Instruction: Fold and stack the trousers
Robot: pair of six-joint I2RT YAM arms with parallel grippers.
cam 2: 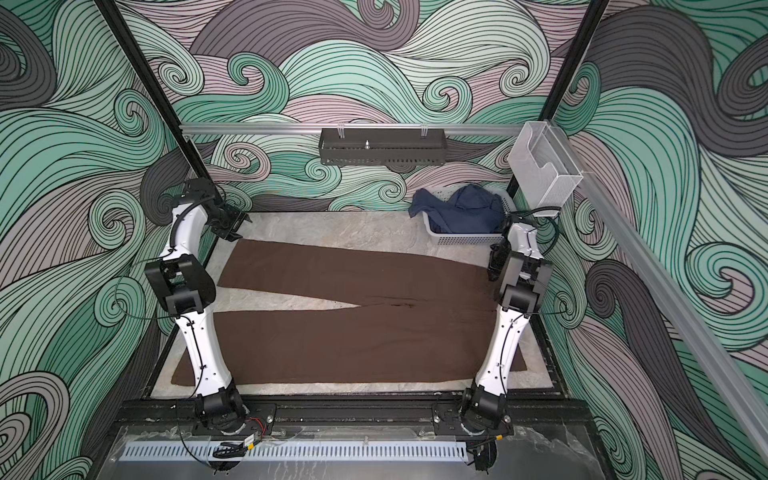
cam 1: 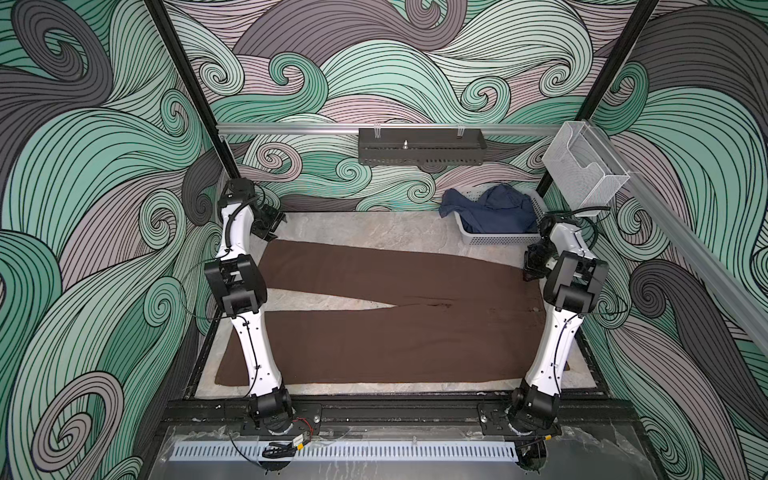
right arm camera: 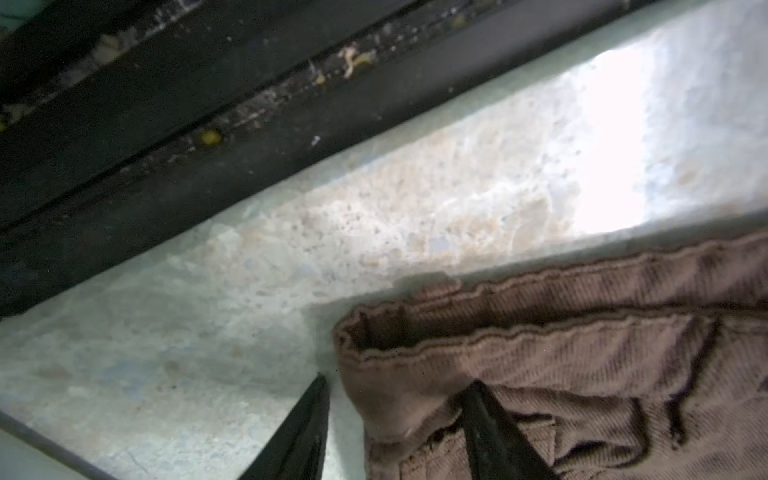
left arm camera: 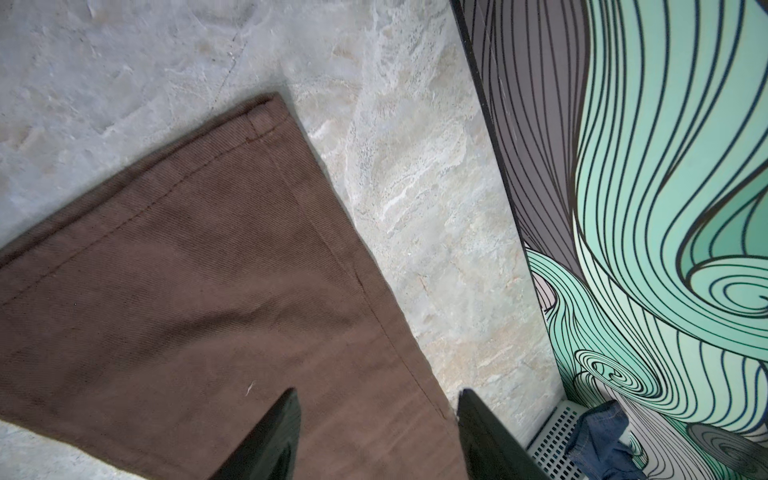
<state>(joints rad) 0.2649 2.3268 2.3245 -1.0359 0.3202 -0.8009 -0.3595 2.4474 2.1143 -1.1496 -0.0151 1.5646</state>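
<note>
The long dark chocolate-brown trousers of plain soft cloth [cam 1: 374, 332] lie flat on the grey marble-patterned tabletop [cam 1: 374, 228]. Their waistband is at the right gripper [right arm camera: 397, 380], and the two wide legs run apart in a narrow V toward the left gripper [left arm camera: 376, 395]. The left gripper hangs just above the hem corner of the farther leg, its jaws standing wide with nothing held. In the left wrist view one black finger [left arm camera: 270, 436] shows over the brown cloth and its mate over bare tabletop just past the stitched hem edge. The right gripper is down at the far corner of the waistband, jaws apart and straddling it. One finger [right arm camera: 299, 432] is on the tabletop side, with a sliver of table showing between it and the cloth, and the other lies against the rumpled waistband, so the cloth sits between the jaws unclamped. Just beyond the right gripper, a white perforated plastic basket [cam 1: 490, 240] holds a crumpled navy-blue garment [cam 1: 494, 212].
</note>
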